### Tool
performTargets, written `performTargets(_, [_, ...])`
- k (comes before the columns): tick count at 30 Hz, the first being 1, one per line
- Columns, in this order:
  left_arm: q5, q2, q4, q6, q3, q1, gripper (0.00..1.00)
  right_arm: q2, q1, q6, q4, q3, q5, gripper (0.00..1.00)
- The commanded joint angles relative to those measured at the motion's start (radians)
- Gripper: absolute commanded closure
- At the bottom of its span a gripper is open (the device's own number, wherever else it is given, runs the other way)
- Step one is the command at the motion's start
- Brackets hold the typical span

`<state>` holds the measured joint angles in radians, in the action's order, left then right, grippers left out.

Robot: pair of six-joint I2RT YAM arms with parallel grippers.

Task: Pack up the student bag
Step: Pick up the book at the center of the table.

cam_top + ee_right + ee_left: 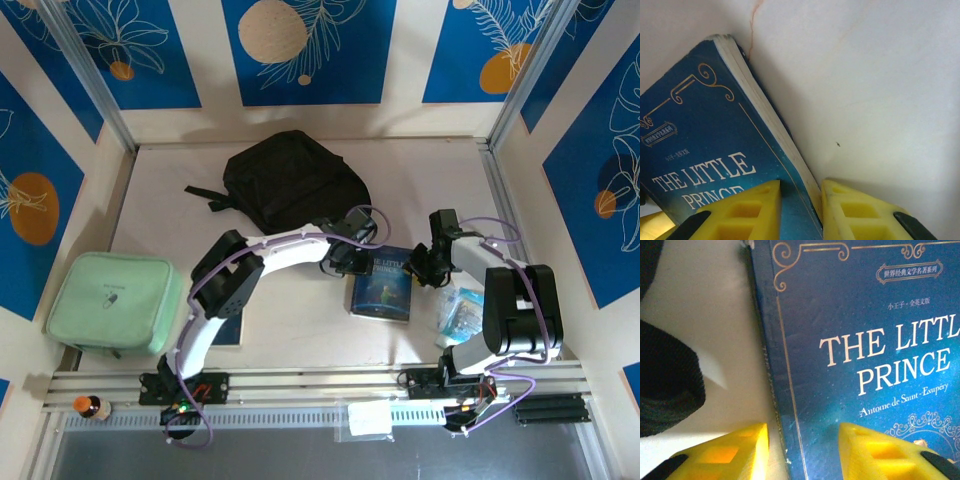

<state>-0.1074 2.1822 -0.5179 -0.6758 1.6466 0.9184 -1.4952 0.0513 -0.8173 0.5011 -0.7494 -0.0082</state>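
Observation:
The student bag [290,180], a black backpack, lies at the back middle of the table, and its dark fabric [665,380] shows in the left wrist view. A blue book, "The Little Prince" [383,285], lies in front of the bag between both grippers. My left gripper [345,258] stands open astride the book's spine edge [802,440]: one finger over the table, the other over the cover [850,340]. My right gripper [425,265] is closing on the book's page edge [801,192], with one finger on the cover [715,135] and the other against the pages.
A mint-green zip case [115,300] sits at the left edge. A second dark book [228,328] lies under the left arm. A clear plastic packet [462,310] lies by the right arm's base. A small bottle [90,406] stands on the front rail.

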Motion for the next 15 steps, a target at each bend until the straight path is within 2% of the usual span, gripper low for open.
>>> performTargets(1, [-0.028, 0.025, -0.008, 0.000, 0.031, -0.001, 0.61, 0.012, 0.009, -0.023, 0.023, 0.025, -0.019, 0.76])
performTargets(11, [-0.072, 0.075, -0.002, -0.028, 0.060, -0.004, 0.57, 0.012, 0.027, -0.026, 0.008, 0.036, -0.026, 0.77])
performTargets(15, [-0.186, 0.067, 0.059, -0.016, 0.066, -0.011, 0.57, 0.013, 0.027, -0.027, 0.005, 0.037, -0.031, 0.78])
